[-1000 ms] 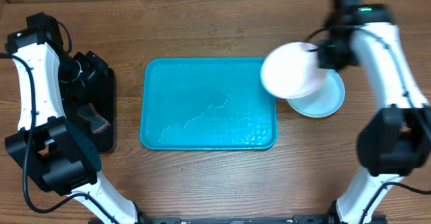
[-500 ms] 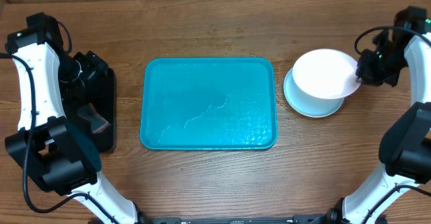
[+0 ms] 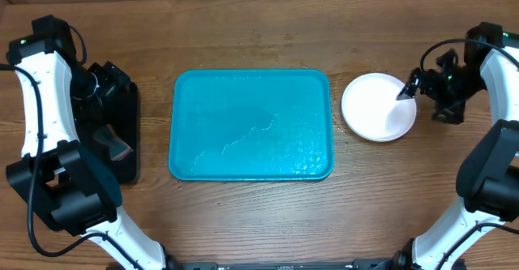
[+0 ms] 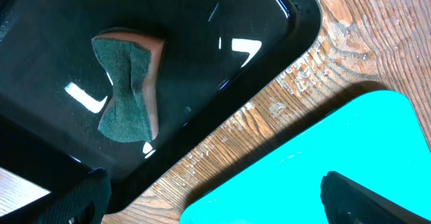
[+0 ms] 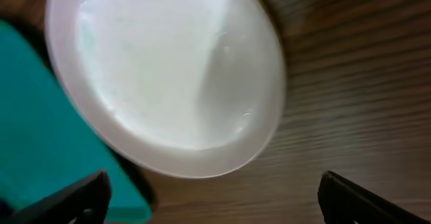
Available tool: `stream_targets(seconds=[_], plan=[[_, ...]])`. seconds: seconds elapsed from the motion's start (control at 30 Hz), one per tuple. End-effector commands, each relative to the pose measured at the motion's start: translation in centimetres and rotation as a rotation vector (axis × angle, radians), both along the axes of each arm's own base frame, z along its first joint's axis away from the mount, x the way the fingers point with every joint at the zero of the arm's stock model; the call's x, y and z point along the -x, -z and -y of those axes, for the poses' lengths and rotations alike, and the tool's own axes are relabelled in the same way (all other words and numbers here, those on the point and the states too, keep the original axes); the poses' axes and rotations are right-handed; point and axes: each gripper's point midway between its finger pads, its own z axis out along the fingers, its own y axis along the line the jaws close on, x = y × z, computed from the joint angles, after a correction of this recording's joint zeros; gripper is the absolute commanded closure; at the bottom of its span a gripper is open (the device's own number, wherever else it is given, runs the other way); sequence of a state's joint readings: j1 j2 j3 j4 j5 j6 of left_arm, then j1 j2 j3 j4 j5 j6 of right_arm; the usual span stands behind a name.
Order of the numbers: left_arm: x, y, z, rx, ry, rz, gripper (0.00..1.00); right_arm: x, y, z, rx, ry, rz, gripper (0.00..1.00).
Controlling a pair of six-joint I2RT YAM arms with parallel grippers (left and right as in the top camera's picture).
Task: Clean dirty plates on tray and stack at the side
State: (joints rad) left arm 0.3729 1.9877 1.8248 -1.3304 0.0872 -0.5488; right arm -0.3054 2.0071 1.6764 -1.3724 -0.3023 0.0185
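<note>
Overhead, the white plate is seen lying stacked on another plate just right of the turquoise tray, which carries no plates. The right gripper is spread wide beside the plate's rim, holding nothing; the left gripper is likewise spread wide above the sponge in the black tray. The plate is judged light, stiff and slick, best pinched at its raised rim

Wood table: black tray left, turquoise tray centre, white plates right.
</note>
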Motion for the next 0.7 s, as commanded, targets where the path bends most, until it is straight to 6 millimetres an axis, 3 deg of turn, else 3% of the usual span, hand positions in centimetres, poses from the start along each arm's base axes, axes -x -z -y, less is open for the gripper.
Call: stream_targets(seconds=[0.0, 0.2, 0.37, 0.53, 0.67], plan=[[-0.5, -1.0, 0.3, -0.001, -0.005, 0.032, 0.0, -1.6, -5.5, -5.5, -0.259, -0.108, 0.209, 0.0], [-0.5, -1.0, 0.3, -0.001, -0.005, 0.032, 0.0, -0.9, -10.6, -12.8, -0.336, -0.315, 0.36, 0.0], [-0.5, -1.0, 0.3, -0.001, -0.005, 0.032, 0.0, 0.6, -12.5, -19.6, -0.284, -0.542, 0.445, 0.0], [-0.5, -1.0, 0.3, -0.001, -0.005, 0.032, 0.0, 2.0, -14.6, -22.7, -0.22, -0.577, 0.494, 0.0], [-0.5, -1.0, 0.3, -0.001, -0.005, 0.032, 0.0, 3.8, -17.7, -22.0, -0.175, -0.582, 0.573, 0.0]])
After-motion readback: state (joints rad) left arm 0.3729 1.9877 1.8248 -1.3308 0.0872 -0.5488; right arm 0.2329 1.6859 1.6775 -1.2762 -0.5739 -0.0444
